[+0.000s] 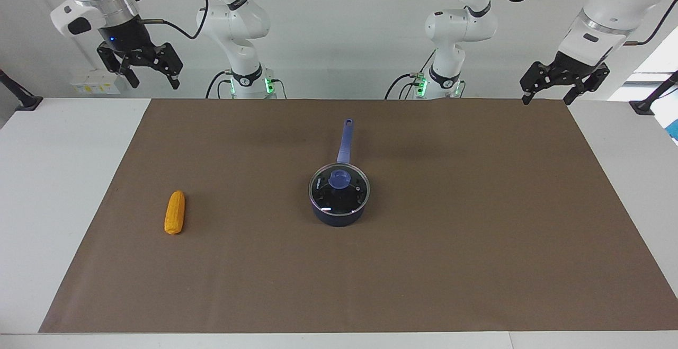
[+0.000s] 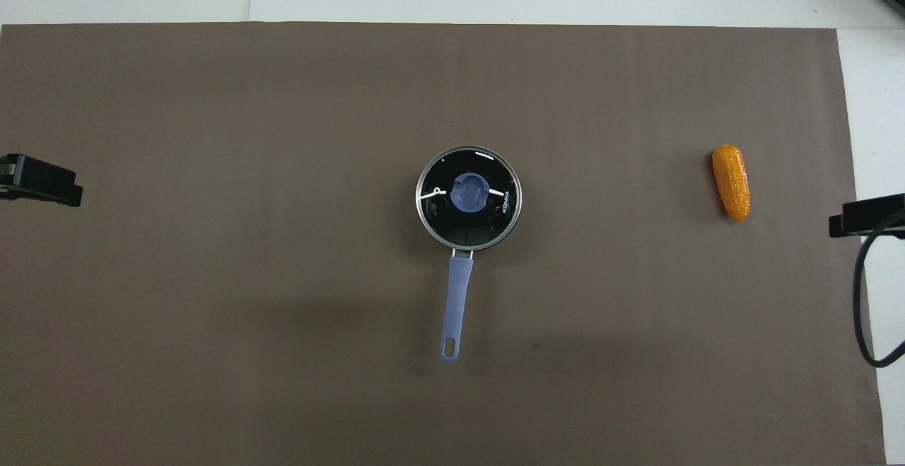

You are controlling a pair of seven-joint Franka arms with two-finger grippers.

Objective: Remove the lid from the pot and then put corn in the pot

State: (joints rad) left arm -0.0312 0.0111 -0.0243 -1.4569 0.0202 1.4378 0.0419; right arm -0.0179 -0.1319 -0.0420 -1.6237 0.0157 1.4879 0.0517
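Observation:
The dark navy pot [image 1: 339, 215] stands in the middle of the brown mat, its long blue-purple handle [image 1: 345, 140] pointing toward the robots. The glass lid [image 1: 339, 187] with its blue-purple knob sits closed on the pot. They also show in the overhead view: pot handle [image 2: 456, 303] and lid [image 2: 468, 197]. The yellow-orange corn [image 1: 175, 212] lies on the mat toward the right arm's end, also in the overhead view [image 2: 731, 182]. My right gripper [image 1: 153, 80] hangs open and empty high above the mat's right side. My left gripper [image 1: 548, 97] waits likewise, open and empty.
The brown mat [image 1: 476, 232] covers most of the white table [image 1: 53, 179]. In the overhead view only a black part of the left gripper [image 2: 39, 182] and of the right gripper [image 2: 866, 215] show at the edges, with a black cable [image 2: 859, 310] hanging by the right one.

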